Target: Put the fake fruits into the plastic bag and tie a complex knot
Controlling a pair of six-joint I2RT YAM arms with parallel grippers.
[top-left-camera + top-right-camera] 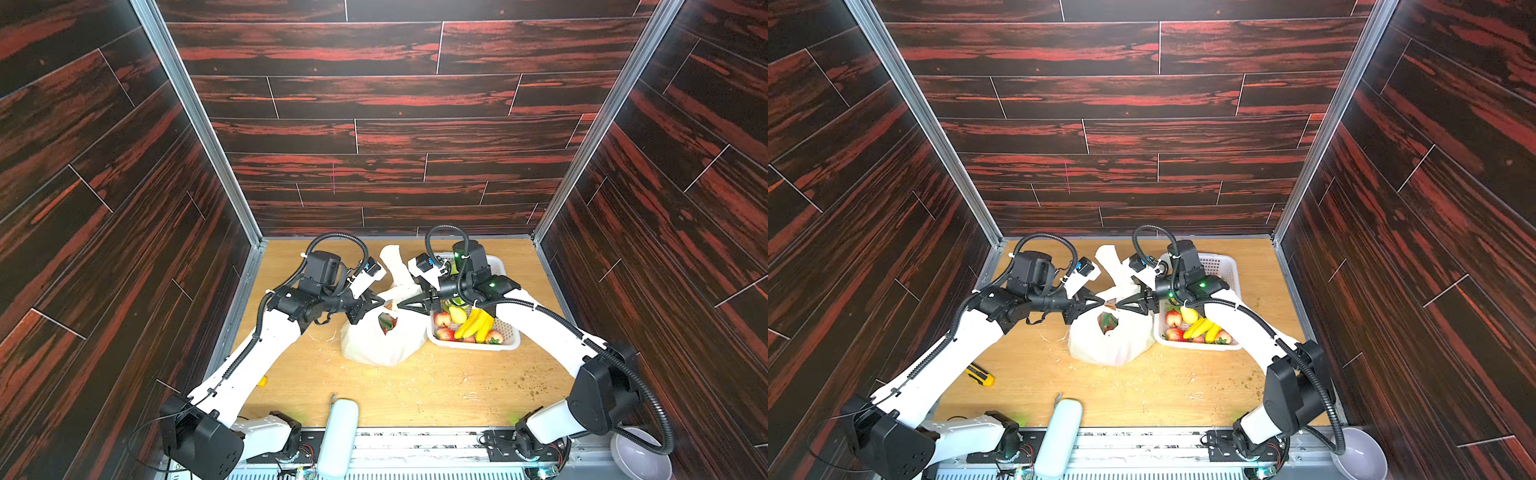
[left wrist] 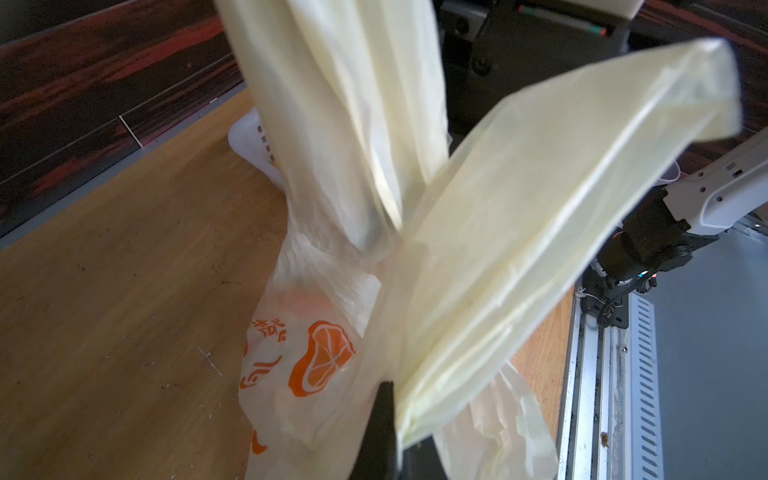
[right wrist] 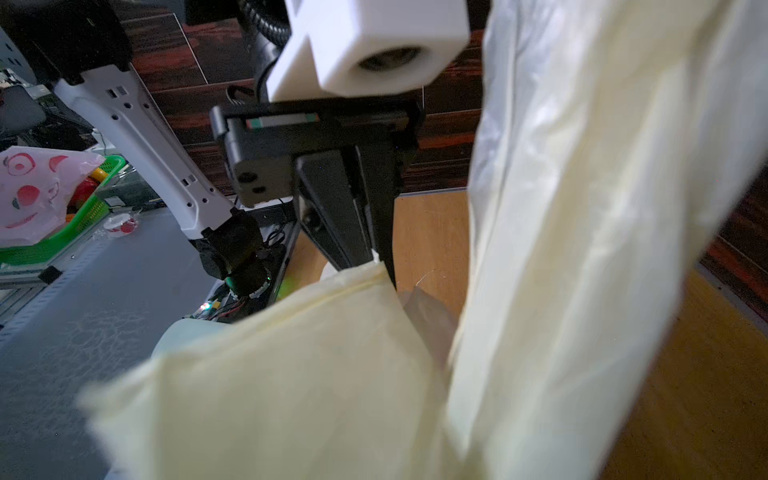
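The plastic bag sits slumped on the wooden table, and both top views show a red-and-green fruit through its mouth. Touching the bag's right side, a white basket holds the other fake fruits, among them a banana bunch. The left gripper meets the bag's top from the left. Both wrist views show its jaws pressed together on one handle loop. The right gripper reaches the bag's top from the opposite side; whether it is apart or clamped I cannot tell. The second handle rises behind the bag. Only the left wrist view shows the bag's orange-slice print. A yellow-and-black tool lies front-left of the bag, plain in a top view.
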